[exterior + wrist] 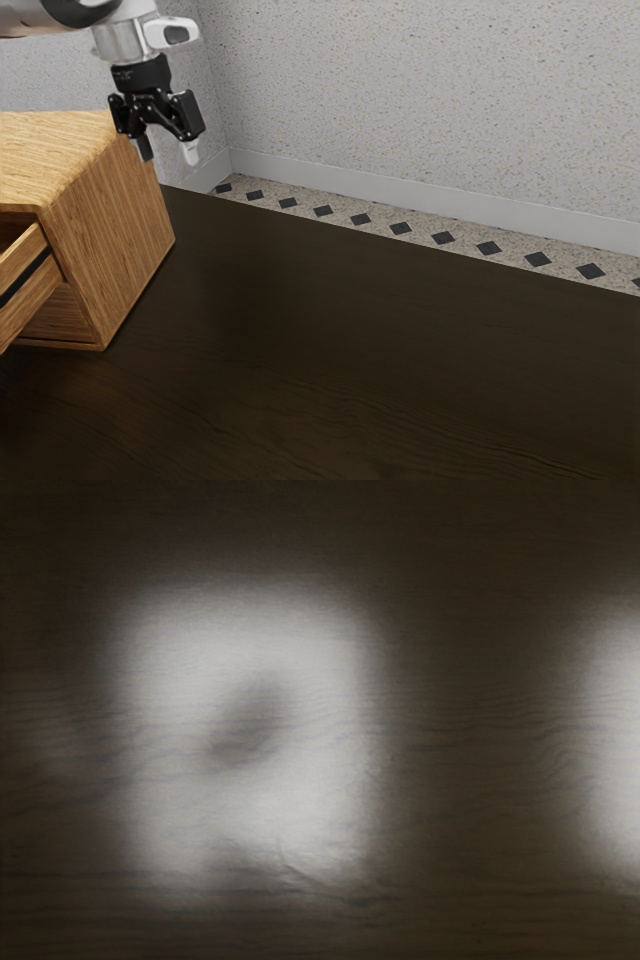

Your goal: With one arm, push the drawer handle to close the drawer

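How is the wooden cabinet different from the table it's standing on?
The cabinet is a light honey brown, while the table is a very dark brown. The cabinet is a box with a drawer sticking out of it; the table offers a broad, flat top. Both show wood grain.

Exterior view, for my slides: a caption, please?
Open hand above a dark table, a drawer jutting from its wooden cabinet.

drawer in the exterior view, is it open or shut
Open: the drawer juts out from the front of the wooden cabinet, with its long side in sight.
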Robot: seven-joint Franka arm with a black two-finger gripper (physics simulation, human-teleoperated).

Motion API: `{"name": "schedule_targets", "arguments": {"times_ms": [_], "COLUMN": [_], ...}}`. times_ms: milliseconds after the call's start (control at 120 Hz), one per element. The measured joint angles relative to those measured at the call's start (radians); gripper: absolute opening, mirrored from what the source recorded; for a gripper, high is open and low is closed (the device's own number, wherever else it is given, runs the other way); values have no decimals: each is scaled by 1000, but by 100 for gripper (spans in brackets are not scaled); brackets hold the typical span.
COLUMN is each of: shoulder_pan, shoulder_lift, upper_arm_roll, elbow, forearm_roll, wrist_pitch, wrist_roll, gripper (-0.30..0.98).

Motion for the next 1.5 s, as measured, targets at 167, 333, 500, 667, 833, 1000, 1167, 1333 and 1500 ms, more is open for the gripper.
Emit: {"name": "schedule_targets", "arguments": {"times_ms": [167, 333, 500, 667, 833, 1000, 1167, 1333, 1500], "shoulder_pan": [26, 79, 85, 90, 91, 91, 91, 91, 91], "shoulder_lift": [6, -226, -591, -950, -1178, -1236, -1236, -1231, -1206], "upper_arm_roll": [3, -25, -49, 26, 115, 212, 277, 339, 403], "elbow": [2, -233, -514, -702, -741, -738, -742, -783, -855], "forearm_roll": [4, 36, 61, 163, 290, 442, 568, 625, 659], "wrist_pitch": [31, 68, 79, 7, -122, -244, -320, -344, -300], "wrist_roll": [5, 5, -1, -16, -24, -16, 2, 16, 28], "gripper": [69, 68, 68, 65, 55, 33, 17, 11, 8]}}
